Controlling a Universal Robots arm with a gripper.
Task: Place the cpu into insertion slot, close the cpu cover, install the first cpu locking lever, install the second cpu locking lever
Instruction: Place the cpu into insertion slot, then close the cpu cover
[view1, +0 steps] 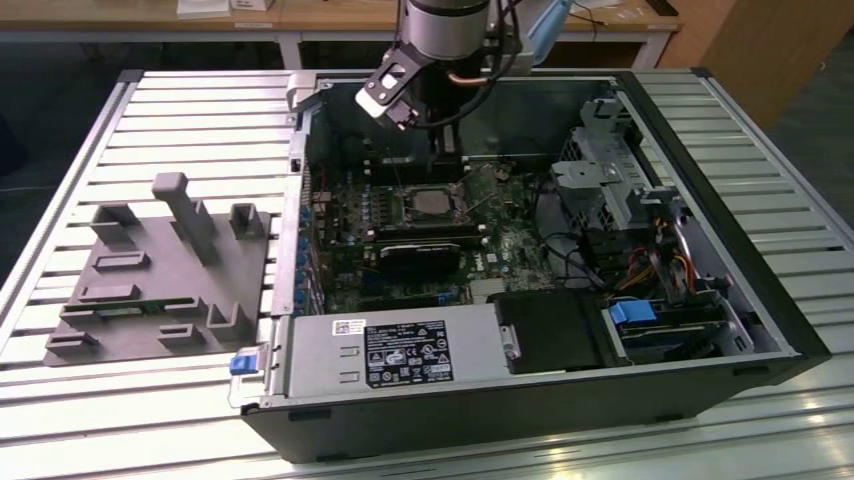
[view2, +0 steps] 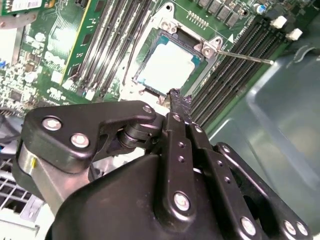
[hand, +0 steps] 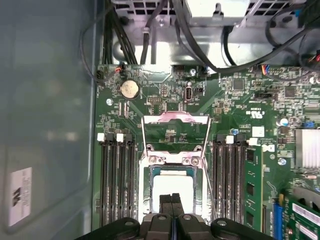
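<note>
Exterior view: gripper (view1: 449, 170) was down inside the open PC case (view1: 747, 300), right above the insertion slot (view1: 399, 206). The cpu (view1: 430, 203) lay flat in the slot, pale top up. Grey power-supply box (view1: 387, 355) sat along the near wall, and a grey fixture (view1: 160, 270) was outside the case on the exterior view's left.

Second wrist view: gripper (view2: 175, 95) fingers were pressed together with nothing visible between them, tips just beside the cpu (view2: 167, 67) edge. I couldn't tell if they touched. A dark strip of the insertion slot (view2: 182, 37) was exposed past the chip. 1 thin locking lever (view2: 245, 56) stuck out sideways over the memory slots (view2: 235, 70), unlatched.

First wrist view: same picture, with gripper (hand: 172, 197) jaws together and empty over the cpu (hand: 172, 187), which sat square within the slot rim (hand: 148, 195). The cpu cover (hand: 175, 118) stood swung open on its hinge, green motherboard (hand: 240, 100) visible through its cutout. 2 wire levers (hand: 143, 140) ran up either side of it. So the chip was placed, the cover not closed.

Handling, my read:
- cpu: light, rigid, smooth top, fragile underside. Take it by opposite edges only, no sliding in the slot.
- cover: thin, stiff sheet metal, hinged, light. Best pushed at the free edge far from the hinge.
- levers: springy wire, likely to slip off smooth fingers.
</note>
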